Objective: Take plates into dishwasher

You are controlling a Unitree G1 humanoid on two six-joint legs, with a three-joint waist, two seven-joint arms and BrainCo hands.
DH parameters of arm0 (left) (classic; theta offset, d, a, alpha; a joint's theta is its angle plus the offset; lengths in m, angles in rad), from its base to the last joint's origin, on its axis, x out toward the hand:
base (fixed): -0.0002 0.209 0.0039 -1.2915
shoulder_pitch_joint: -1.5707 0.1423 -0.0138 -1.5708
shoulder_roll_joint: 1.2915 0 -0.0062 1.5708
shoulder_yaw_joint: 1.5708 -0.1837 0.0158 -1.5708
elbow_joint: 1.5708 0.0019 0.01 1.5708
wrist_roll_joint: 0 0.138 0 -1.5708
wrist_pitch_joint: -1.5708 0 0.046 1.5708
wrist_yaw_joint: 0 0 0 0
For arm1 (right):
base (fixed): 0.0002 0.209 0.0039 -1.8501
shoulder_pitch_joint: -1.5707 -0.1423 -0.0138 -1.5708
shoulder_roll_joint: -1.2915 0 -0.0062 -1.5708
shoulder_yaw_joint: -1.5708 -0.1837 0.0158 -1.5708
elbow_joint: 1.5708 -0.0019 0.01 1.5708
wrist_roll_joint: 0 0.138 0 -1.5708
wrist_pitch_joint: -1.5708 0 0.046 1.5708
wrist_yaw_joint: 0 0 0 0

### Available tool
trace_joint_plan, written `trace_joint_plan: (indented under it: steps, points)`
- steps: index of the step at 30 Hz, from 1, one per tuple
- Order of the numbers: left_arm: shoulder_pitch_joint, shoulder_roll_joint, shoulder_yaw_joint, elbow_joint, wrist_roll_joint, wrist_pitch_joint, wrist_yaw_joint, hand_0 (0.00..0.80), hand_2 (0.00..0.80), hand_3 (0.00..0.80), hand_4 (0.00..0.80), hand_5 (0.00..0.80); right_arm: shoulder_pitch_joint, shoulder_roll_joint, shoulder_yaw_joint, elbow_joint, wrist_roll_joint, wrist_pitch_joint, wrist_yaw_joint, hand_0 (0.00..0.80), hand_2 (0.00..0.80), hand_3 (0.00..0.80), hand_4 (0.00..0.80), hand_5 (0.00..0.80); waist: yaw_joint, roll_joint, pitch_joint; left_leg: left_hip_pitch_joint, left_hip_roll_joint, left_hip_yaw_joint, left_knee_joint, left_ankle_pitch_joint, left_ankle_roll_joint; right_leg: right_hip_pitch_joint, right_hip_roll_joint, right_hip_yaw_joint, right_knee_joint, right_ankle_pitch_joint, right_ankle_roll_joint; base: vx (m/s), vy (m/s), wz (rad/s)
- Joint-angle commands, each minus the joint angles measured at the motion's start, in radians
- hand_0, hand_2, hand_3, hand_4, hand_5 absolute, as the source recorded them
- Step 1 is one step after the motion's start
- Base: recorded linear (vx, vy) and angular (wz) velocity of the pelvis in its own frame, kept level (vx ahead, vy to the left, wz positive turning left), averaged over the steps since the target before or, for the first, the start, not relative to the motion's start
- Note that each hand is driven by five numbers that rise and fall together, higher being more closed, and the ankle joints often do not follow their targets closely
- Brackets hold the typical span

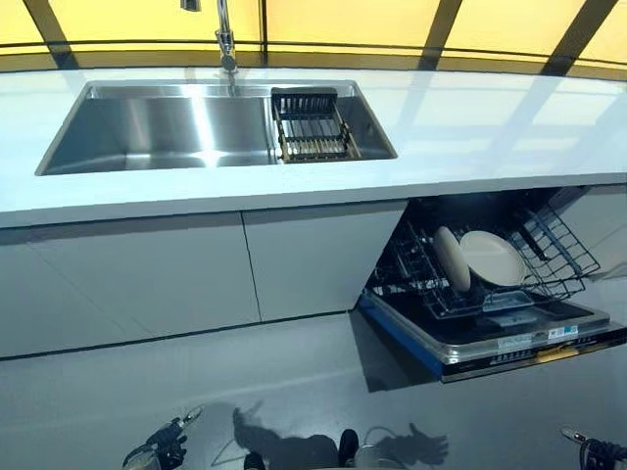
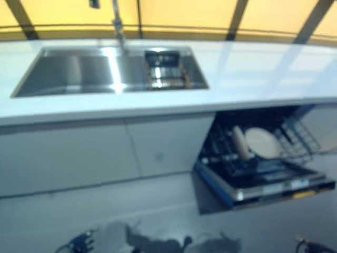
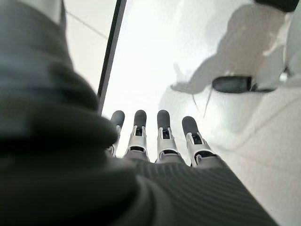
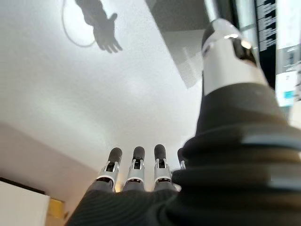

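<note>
Sitting in the pulled-out dishwasher rack [image 1: 549, 257] on the right: two plates [image 1: 480, 258], already loaded. Left hand [image 3: 160, 136] and right hand [image 4: 136, 172] hang low, fingers straight, empty. No plate in the sink [image 1: 157, 127]; next move probably closing the rack.

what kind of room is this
Most likely a kitchen: a steel sink with a faucet is set into a white countertop, and below it an open dishwasher holds plates in its rack.
</note>
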Motion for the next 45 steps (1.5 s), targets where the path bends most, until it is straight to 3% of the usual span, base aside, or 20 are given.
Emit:
trace_joint_plan:
  steps: [1,2,4,6,7,11,14,16,23,32,40,45]
  points:
    - [-0.007,0.022,0.042,0.017,0.005,0.005,0.017,0.000,0.000,0.000,0.000,0.000,-0.020,-0.025,0.001,0.047,0.002,-0.006,-0.014,0.000,0.000,0.000,0.000,0.000,0.033,0.014,-0.005,-0.013,0.004,-0.050,0.081,-0.068,0.049,-0.056,-0.063,0.012,0.108,0.070,0.022,-0.164,-0.493,-0.26]
    - [-0.006,0.032,0.055,0.027,0.020,0.024,0.011,0.000,0.000,0.000,0.000,0.000,-0.031,0.010,-0.003,0.060,0.022,-0.025,-0.028,0.000,0.000,0.000,0.000,0.000,0.040,0.008,0.002,-0.030,0.034,-0.060,0.128,-0.087,0.038,-0.059,-0.153,0.048,0.065,0.138,0.043,-0.120,-0.476,-0.11]
    - [-0.006,0.045,0.062,0.032,0.016,0.026,0.008,0.000,0.000,0.000,0.000,0.000,-0.055,0.044,0.015,0.061,0.047,-0.039,-0.034,0.000,0.000,0.000,0.000,0.000,0.050,-0.004,0.019,-0.056,0.089,-0.052,0.213,-0.123,0.021,-0.076,-0.220,0.053,0.048,0.177,0.064,-0.152,-0.581,-0.16]
    - [0.000,0.043,0.061,0.023,-0.003,0.017,0.025,0.000,0.000,0.000,0.000,0.000,-0.080,0.067,0.026,0.056,0.096,-0.034,-0.036,0.000,0.000,0.000,0.000,0.000,0.066,-0.010,0.036,-0.078,0.152,-0.031,0.317,-0.181,0.003,-0.071,-0.215,0.012,0.084,0.106,0.081,-0.057,-0.471,-0.37]
    - [0.015,0.030,0.064,0.007,-0.015,0.008,0.038,0.000,0.000,0.000,0.000,0.000,-0.079,0.085,0.032,0.042,0.122,-0.026,-0.059,0.000,0.000,0.000,0.000,0.000,0.069,-0.010,0.051,-0.099,0.173,-0.031,0.369,-0.182,0.000,-0.070,-0.209,-0.001,0.104,0.096,0.067,-0.051,-0.373,-0.37]
    - [0.006,0.003,0.050,-0.043,0.014,0.035,0.001,0.000,0.000,0.000,0.000,0.000,-0.068,0.175,0.040,0.024,0.242,-0.057,-0.102,0.000,0.000,0.000,0.000,0.000,0.060,0.010,0.083,-0.110,0.198,-0.054,0.320,-0.124,-0.013,-0.082,-0.160,0.023,0.156,0.030,0.064,-0.101,-0.246,-0.13]
    - [-0.020,-0.013,0.023,-0.033,0.014,0.029,-0.006,0.000,0.000,0.000,0.000,0.000,-0.085,0.180,0.050,0.045,0.184,-0.080,-0.093,0.000,0.000,0.000,0.000,0.000,0.056,0.028,0.093,-0.116,0.187,-0.065,0.271,-0.082,-0.020,-0.095,-0.154,0.015,0.167,0.009,0.063,-0.119,-0.083,0.09]
    - [-0.039,-0.015,-0.010,-0.042,-0.002,0.027,-0.010,0.000,0.000,0.000,0.000,0.000,-0.121,0.161,0.070,0.058,0.241,-0.053,-0.099,0.000,0.000,0.000,0.000,0.000,0.051,0.053,0.119,-0.139,0.181,-0.082,0.260,-0.059,-0.028,-0.137,-0.158,0.019,0.218,-0.017,0.060,-0.161,-0.011,0.04]
    - [-0.044,-0.022,-0.013,-0.051,-0.031,0.002,-0.030,0.000,0.000,0.000,0.000,0.000,-0.188,0.158,0.059,0.098,0.427,-0.072,-0.072,0.000,0.000,0.000,0.000,0.000,0.052,0.108,0.191,-0.212,0.152,-0.120,0.300,-0.050,-0.035,-0.228,-0.176,0.034,0.325,-0.055,0.047,-0.119,0.011,0.19]
    - [-0.052,-0.094,-0.065,-0.087,-0.125,-0.038,-0.019,0.000,0.000,0.000,0.000,0.000,-0.374,0.097,0.001,0.089,0.944,-0.137,-0.080,0.000,0.000,0.000,0.000,0.000,0.067,0.210,0.272,-0.358,0.095,-0.149,0.468,-0.108,-0.037,-0.361,-0.211,0.068,0.492,-0.137,0.008,-0.108,0.082,0.06]
    - [-0.040,-0.138,-0.130,-0.160,-0.200,-0.044,0.015,0.000,0.000,0.000,0.000,0.000,-0.709,0.039,0.065,-0.012,1.186,-0.229,-0.025,0.000,0.000,0.000,0.000,0.000,0.101,0.267,0.285,-0.483,0.078,-0.185,0.648,-0.177,-0.031,-0.469,-0.244,0.103,0.659,-0.212,-0.035,-0.093,0.063,0.12]
    - [-0.029,-0.151,-0.158,-0.189,-0.222,-0.027,0.028,0.000,0.000,0.000,0.000,0.000,-0.904,0.038,0.143,-0.093,1.180,-0.233,0.086,0.000,0.000,0.000,0.000,0.000,0.116,0.287,0.275,-0.495,0.076,-0.192,0.689,-0.193,-0.031,-0.485,-0.254,0.122,0.701,-0.234,-0.045,-0.034,0.068,0.02]
